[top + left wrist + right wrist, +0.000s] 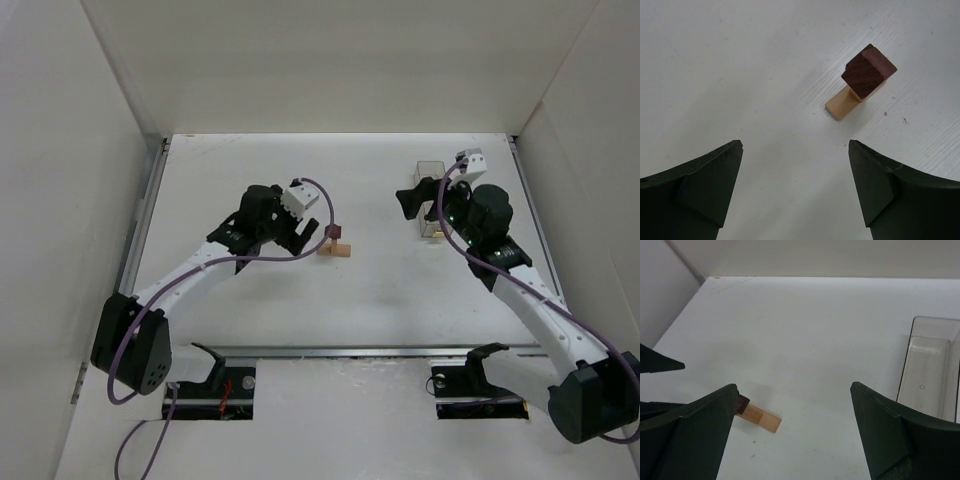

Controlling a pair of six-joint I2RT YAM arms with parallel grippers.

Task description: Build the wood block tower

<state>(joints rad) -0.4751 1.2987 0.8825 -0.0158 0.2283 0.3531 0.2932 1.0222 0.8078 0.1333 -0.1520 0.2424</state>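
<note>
A dark reddish-brown cube (pixel 333 233) sits on a small upright tan block standing near the middle of a light tan flat bar (pixel 342 251) lying on the white table. In the left wrist view the cube (pixel 869 70) rests on the small block, ahead and to the right of my open, empty left gripper (pixel 796 150). From above, the left gripper (pixel 300 238) is just left of the pieces, not touching them. My right gripper (pixel 412 203) is open and empty, well to the right. In its view (pixel 792 390) the bar (pixel 762 418) shows and the cube (pixel 742 403) is partly hidden by a finger.
A clear plastic rectangular box (pixel 431 190) stands by the right gripper; it also shows at the right edge of the right wrist view (pixel 930 365), and that part looks empty. White walls enclose the table on the left, back and right.
</note>
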